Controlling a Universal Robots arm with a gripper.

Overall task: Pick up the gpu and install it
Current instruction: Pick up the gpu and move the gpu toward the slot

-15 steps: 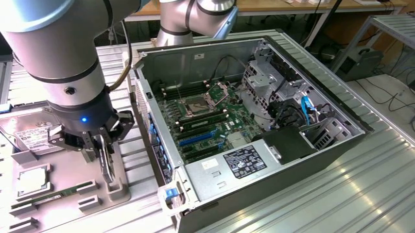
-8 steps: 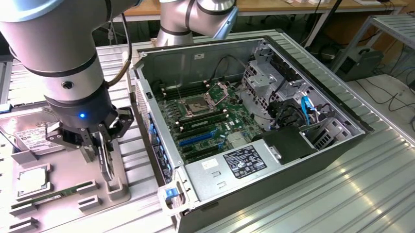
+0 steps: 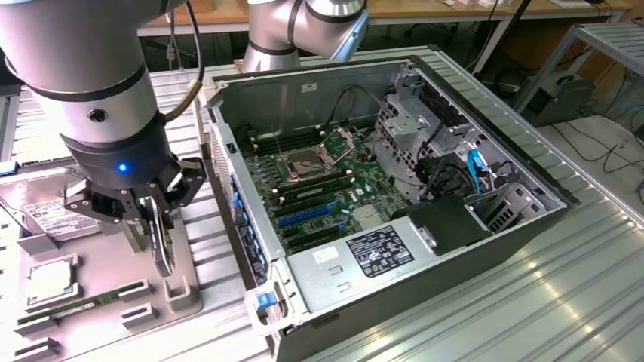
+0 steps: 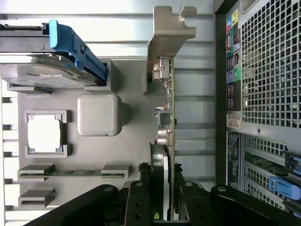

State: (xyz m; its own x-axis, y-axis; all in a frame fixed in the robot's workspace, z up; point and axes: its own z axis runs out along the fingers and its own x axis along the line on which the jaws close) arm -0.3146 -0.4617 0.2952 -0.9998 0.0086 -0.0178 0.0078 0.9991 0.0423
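The gpu (image 3: 161, 253) stands on edge over the grey parts tray (image 3: 105, 335), at the exterior view's left, its lower edge close to a tray holder. My gripper (image 3: 151, 226) comes down on it from above, one finger on each face, shut on the card. In the wrist view the gpu (image 4: 168, 108) is edge-on, with its silvery bracket (image 4: 171, 33) at the far end and the black fan (image 4: 157, 165) between my fingers (image 4: 137, 200). The open computer case (image 3: 483, 121) lies beside the tray, its motherboard (image 3: 332, 188) and blue slots (image 3: 302, 216) exposed.
The tray also holds a silver hard drive (image 3: 50, 215) with a blue clip (image 4: 75, 47), a processor (image 4: 44, 134) and a green memory stick (image 4: 70, 172). The case's perforated rear wall (image 4: 268, 66) stands close beside the card. The arm's base (image 3: 292, 30) rises behind the case.
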